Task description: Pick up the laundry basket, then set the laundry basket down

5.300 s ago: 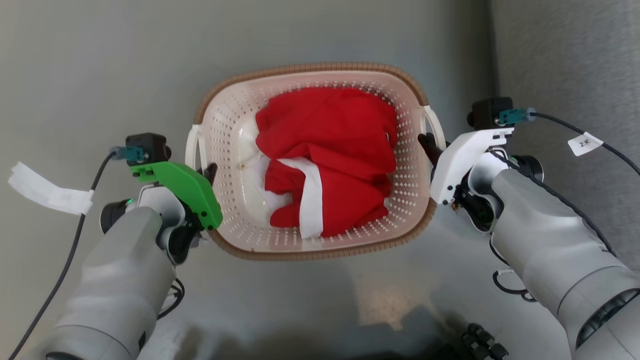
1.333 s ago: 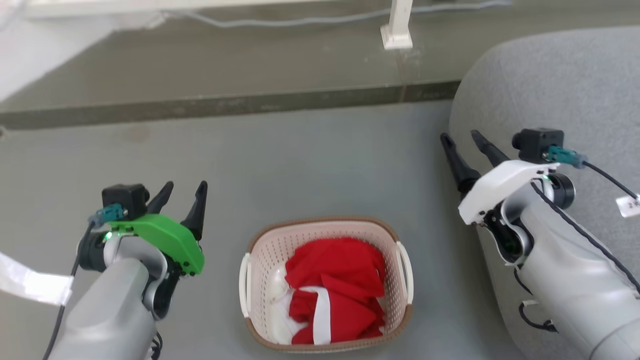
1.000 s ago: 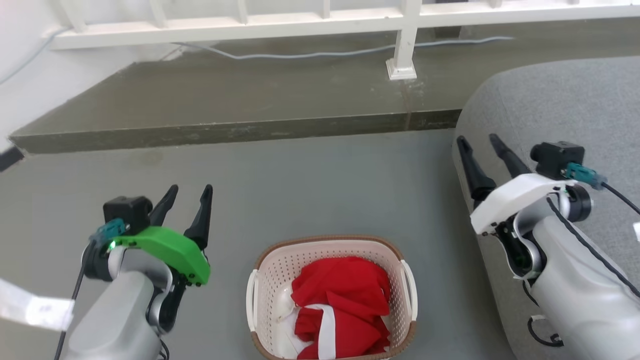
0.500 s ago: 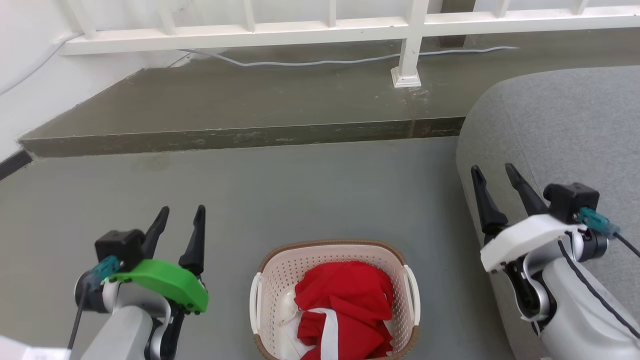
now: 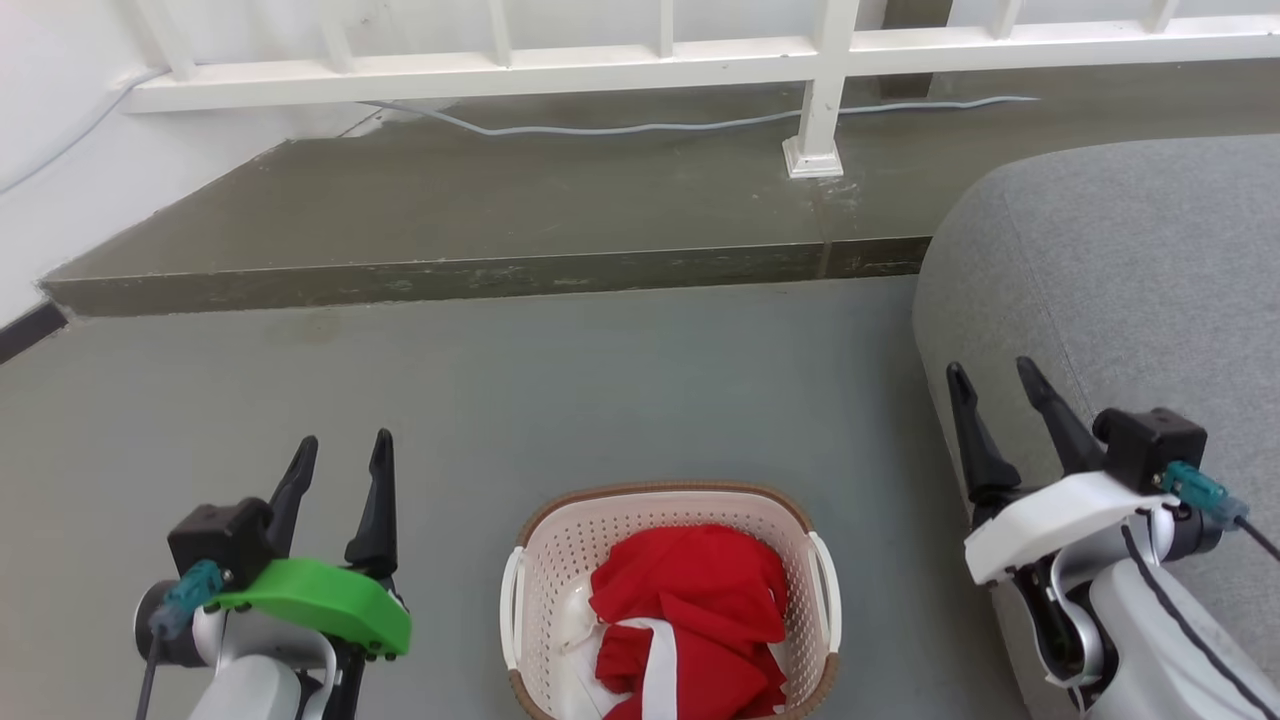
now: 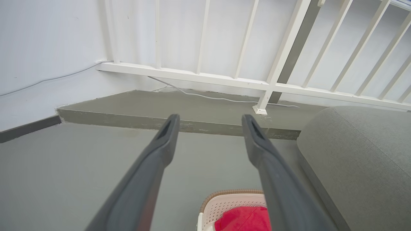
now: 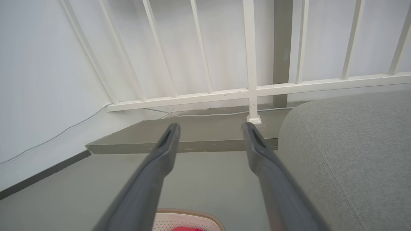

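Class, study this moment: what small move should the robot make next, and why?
Probably just retract to a rest pose: the laundry basket sits on the floor, and the left pincer and right pincer are open, empty and well clear of it.

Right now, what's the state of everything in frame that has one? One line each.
basket: upright on the floor, not held, loaded.
red cloth: crumpled inside the basket, with some white fabric showing.
left gripper: open, empty, left of the basket, apart from it.
right gripper: open, empty, right of the basket, apart from it.
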Controlling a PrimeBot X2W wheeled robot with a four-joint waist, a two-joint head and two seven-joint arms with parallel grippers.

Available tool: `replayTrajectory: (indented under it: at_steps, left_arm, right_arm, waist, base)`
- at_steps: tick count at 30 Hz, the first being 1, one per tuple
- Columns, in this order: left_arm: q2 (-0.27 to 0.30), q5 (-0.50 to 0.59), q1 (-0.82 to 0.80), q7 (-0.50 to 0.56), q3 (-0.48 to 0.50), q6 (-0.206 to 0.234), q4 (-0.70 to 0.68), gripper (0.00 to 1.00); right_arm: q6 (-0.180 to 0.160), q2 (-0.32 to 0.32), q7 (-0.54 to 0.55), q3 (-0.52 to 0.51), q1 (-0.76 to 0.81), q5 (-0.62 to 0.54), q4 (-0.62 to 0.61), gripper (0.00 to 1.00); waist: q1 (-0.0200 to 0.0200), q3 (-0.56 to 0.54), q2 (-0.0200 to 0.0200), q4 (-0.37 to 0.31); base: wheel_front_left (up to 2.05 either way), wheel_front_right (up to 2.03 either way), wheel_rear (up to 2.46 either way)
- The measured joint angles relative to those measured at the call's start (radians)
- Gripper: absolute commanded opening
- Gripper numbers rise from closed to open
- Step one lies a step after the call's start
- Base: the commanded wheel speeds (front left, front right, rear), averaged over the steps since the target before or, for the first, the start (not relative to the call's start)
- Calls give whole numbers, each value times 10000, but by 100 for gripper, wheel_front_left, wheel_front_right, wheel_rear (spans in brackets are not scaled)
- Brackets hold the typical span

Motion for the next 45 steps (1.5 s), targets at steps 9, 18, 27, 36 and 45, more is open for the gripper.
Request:
replayTrajectory:
  at_steps: [9, 18, 27, 36, 45]
  left_arm:
    - [-98, 520, 541, 0, 171, -54, -353, 100]
    - [-318, 922, 875, 0, 359, -226, -570, 100]
    - [-428, 1097, 988, 0, 568, -362, -757, 100]
    - [-639, 1244, 1112, 0, 736, -500, -821, 100]
    - [-773, 1434, 1286, 44, 696, -587, -337, 0]
  right_arm:
    - [38, 136, 0, -184, 395, -265, -226, 100]
    - [221, 265, 0, -320, 633, -456, -334, 100]
    - [360, 430, 0, -581, 796, -573, -401, 100]
    - [462, 537, 0, -692, 854, -702, -435, 100]
    - [541, 775, 6, -583, 1346, -692, 52, 0]
  waist:
    - [0, -44, 0, -26]
    - [0, -57, 0, -80]
    - [0, -68, 0, -74]
    - [0, -81, 0, -44]
    - [0, -87, 0, -46]
  base:
    - [0, 0, 0]
    - [0, 0, 0]
    - [0, 0, 0]
    - [0, 0, 0]
    - [0, 0, 0]
